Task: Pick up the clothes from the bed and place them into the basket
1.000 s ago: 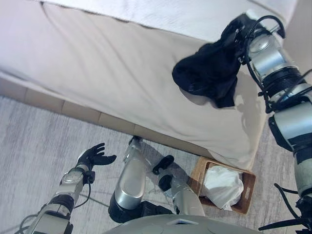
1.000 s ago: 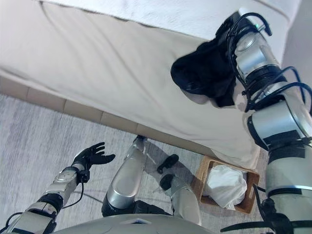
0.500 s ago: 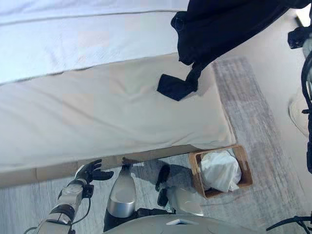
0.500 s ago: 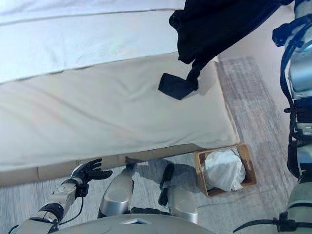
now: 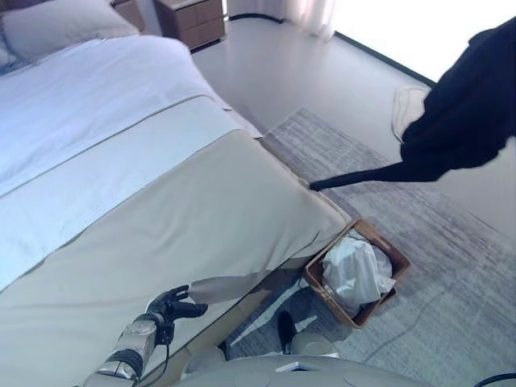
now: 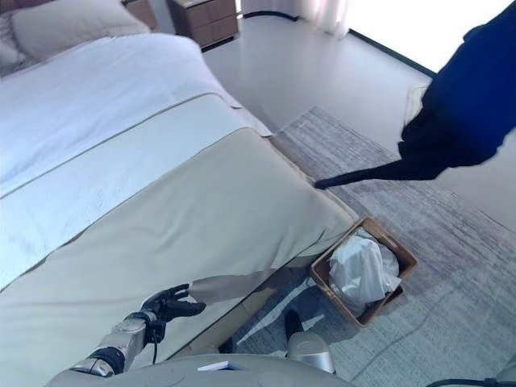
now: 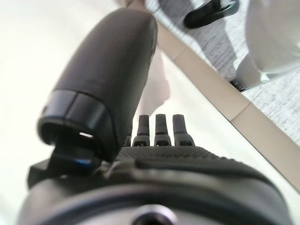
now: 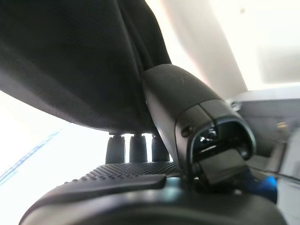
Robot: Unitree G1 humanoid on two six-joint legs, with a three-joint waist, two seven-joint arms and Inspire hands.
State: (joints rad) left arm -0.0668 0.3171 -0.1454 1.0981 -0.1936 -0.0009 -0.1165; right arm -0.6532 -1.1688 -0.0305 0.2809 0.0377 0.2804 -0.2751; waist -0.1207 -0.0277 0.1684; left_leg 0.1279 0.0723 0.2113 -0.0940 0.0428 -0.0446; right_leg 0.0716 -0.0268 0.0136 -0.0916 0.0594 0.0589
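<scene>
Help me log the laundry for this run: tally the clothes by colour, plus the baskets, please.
Dark garment: 1, held up in the right hand
White garment: 1, in the basket
Basket: 1, on the rug by the bed
Total: 3

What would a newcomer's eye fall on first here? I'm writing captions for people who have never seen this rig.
First the dark garment, hanging in the air at the right above the grey rug, gripped by the right hand. Then the big bed filling the left side, and the wooden basket on the floor at its corner, holding white cloth. The left hand hangs open low over the bed's edge.
</scene>
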